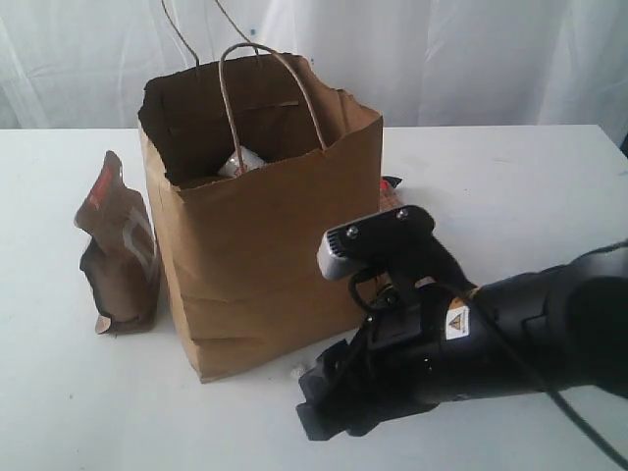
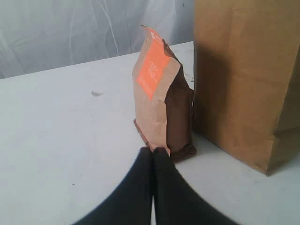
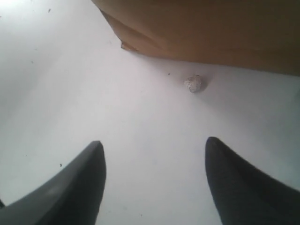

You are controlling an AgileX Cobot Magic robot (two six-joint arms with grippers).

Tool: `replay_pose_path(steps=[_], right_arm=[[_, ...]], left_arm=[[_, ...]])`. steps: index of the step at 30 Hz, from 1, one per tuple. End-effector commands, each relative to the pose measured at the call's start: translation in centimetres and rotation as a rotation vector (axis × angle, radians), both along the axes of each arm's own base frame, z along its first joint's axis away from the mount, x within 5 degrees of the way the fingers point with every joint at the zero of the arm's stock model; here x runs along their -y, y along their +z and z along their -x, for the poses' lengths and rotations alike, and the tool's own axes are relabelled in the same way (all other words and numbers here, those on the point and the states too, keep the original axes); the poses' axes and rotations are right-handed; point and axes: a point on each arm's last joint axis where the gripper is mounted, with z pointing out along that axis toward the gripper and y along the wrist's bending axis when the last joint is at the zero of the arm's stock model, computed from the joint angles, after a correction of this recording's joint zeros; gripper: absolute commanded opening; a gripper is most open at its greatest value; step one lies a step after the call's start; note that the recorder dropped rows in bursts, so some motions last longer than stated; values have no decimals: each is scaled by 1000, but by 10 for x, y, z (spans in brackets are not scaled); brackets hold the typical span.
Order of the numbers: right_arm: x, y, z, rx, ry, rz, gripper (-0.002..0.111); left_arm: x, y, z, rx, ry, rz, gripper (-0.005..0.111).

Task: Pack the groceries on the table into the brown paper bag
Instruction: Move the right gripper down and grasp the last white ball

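Observation:
The brown paper bag (image 1: 265, 226) stands open in the middle of the table (image 1: 510, 196), with a white item (image 1: 240, 162) showing inside it. A dark-brown pouch (image 1: 120, 250) with an orange-red label stands just left of the bag. In the left wrist view my left gripper (image 2: 153, 150) is shut and empty, its tips at the lower corner of the pouch (image 2: 161, 103), beside the bag (image 2: 243, 75). My right gripper (image 1: 329, 397) hangs low in front of the bag's right part. It is open (image 3: 152, 143) over bare table, near the bag's bottom edge (image 3: 211, 28).
A small pale crumb (image 3: 193, 83) lies on the table by the bag's front edge. The end of a reddish packet (image 1: 391, 191) peeks out behind the bag's right side. White curtains hang behind the table. The right arm's black body (image 1: 510, 334) fills the front right.

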Motion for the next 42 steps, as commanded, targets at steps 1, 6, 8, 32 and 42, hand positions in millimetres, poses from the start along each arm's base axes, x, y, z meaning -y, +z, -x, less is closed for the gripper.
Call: replay_pose_path(steps=[1, 6, 8, 32, 42], right_arm=[[-10, -21, -8, -3, -29, 20, 58], [-17, -42, -19, -18, -87, 29, 58], [-19, -50, -22, -22, -93, 43, 58], [-44, -80, -46, -71, -150, 67, 58], [-55, -99, -55, -115, -148, 110, 53]], left_arm=[[0, 0, 0, 3, 1, 13, 0], [0, 0, 0, 3, 1, 13, 0], [0, 0, 0, 3, 1, 13, 0], [0, 0, 0, 3, 1, 13, 0], [0, 0, 0, 3, 1, 13, 0]])
